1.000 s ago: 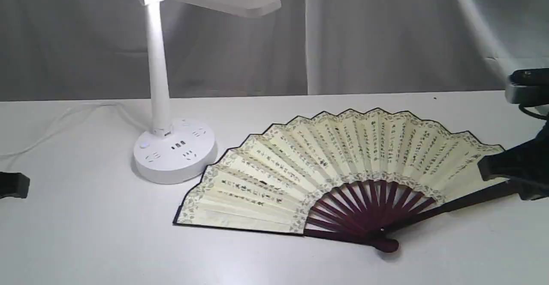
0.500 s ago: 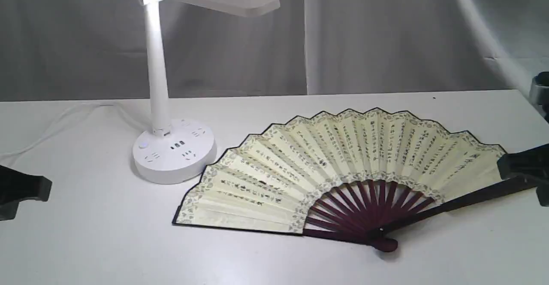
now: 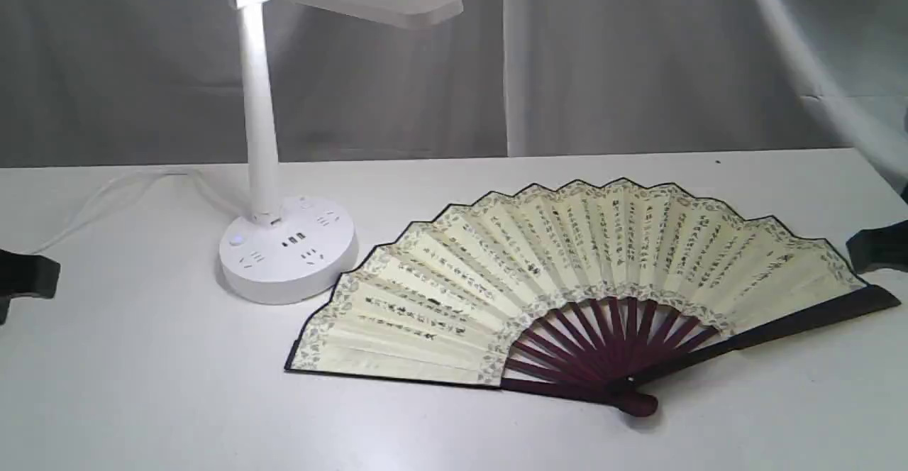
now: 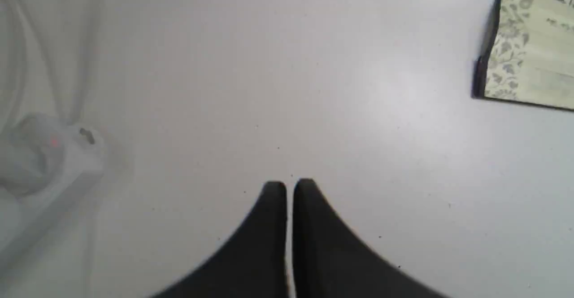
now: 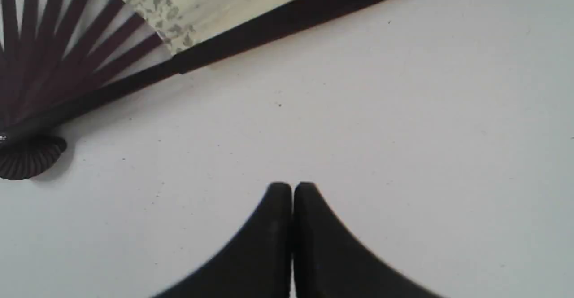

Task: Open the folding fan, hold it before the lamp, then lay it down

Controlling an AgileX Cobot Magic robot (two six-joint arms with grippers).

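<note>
The folding fan [image 3: 567,272] carries columns of black calligraphy, too small to read.

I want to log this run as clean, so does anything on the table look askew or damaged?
Nothing stands out. The maroon-ribbed cream paper folding fan lies spread flat on the white table, with no tears visible. The white plastic desk lamp stands upright beside it, lit.

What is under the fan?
The fan lies flat on the white table, which shows through the gaps between its ribs. Whatever the paper leaf covers cannot be seen.
</note>
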